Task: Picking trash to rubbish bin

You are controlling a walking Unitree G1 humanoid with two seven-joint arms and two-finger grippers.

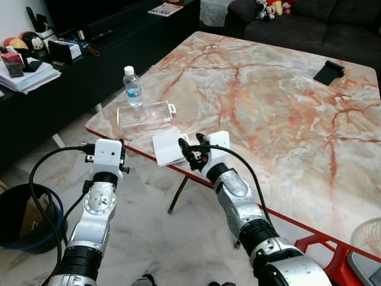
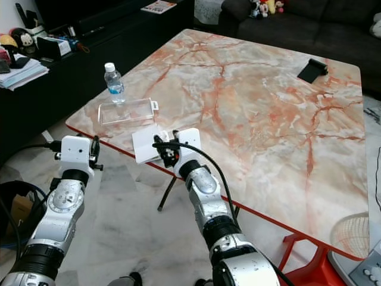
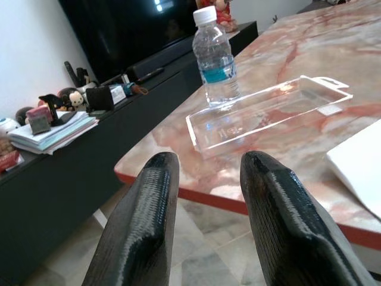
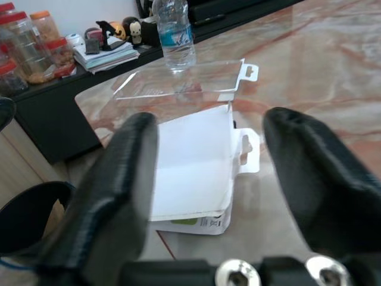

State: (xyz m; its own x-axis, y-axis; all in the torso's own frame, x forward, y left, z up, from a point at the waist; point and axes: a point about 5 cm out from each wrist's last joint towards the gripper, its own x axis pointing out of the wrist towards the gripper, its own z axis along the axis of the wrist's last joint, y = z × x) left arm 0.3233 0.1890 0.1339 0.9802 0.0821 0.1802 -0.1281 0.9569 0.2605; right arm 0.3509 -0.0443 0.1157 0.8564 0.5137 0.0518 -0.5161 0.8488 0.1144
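At the lower left of my head view sits the black rubbish bin on the floor, something brown inside it. My left gripper hangs off the table's near corner, fingers a moderate gap apart and holding nothing. My right gripper is spread wide at the table edge, its fingers either side of the white cardboard box, which lies flat at that edge, not clamped. Just beyond it lies a clear plastic blister pack, which looks empty, and behind that stands a capped water bottle. Far right, a black object rests on the marble.
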